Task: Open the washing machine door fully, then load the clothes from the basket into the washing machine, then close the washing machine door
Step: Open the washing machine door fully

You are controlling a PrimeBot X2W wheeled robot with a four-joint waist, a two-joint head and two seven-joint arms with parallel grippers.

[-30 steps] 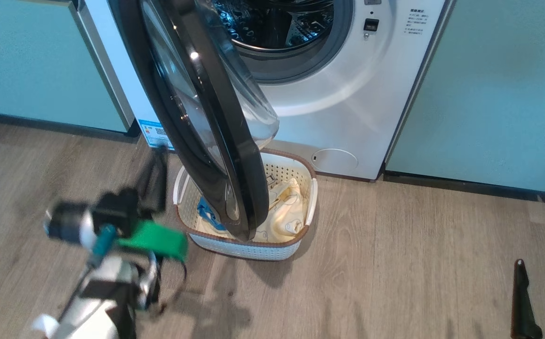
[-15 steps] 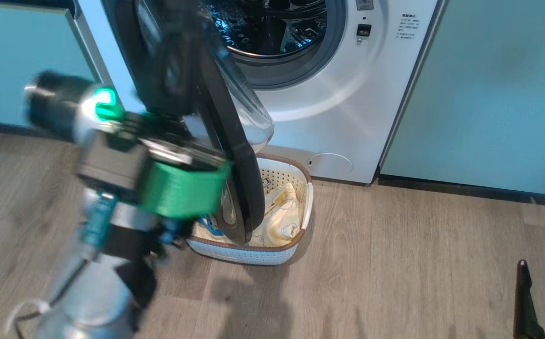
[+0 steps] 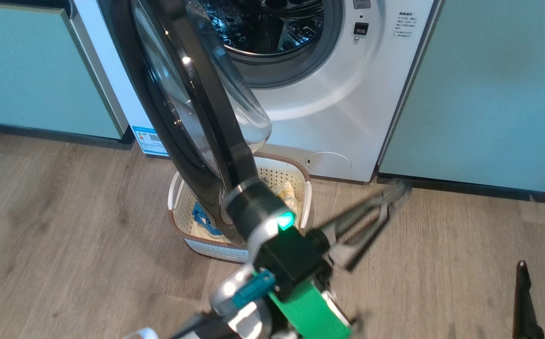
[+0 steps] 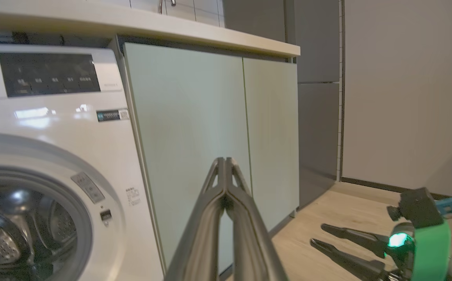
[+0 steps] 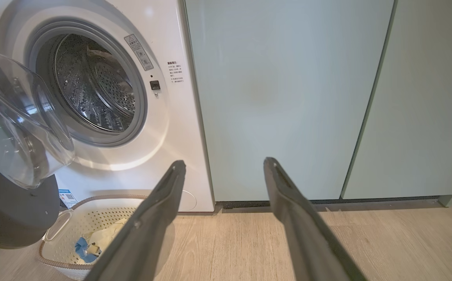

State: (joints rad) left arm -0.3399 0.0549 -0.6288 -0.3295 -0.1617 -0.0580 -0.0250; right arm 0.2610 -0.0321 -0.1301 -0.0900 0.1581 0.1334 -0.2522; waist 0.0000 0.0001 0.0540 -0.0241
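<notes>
**Left hand** (image 3: 394, 193): fingers clenched together on nothing, pointing low towards the right-side cabinet (image 3: 479, 94). Half a second earlier I had it raised against the left face of the washing machine door (image 3: 183, 108); its wrist (image 3: 258, 207) now crosses in front of the basket (image 3: 174, 188). The door stands open, edge-on above the basket, as before. The clothes (image 3: 202, 220) lie in the basket, on the floor (image 3: 65, 235) before the washing machine (image 3: 348, 108). **Right hand** (image 3: 543, 273): still released, fingers apart.

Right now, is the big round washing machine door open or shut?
Open. The washing machine door stands out over the basket, and the shiny steel drum shows behind it.
</notes>
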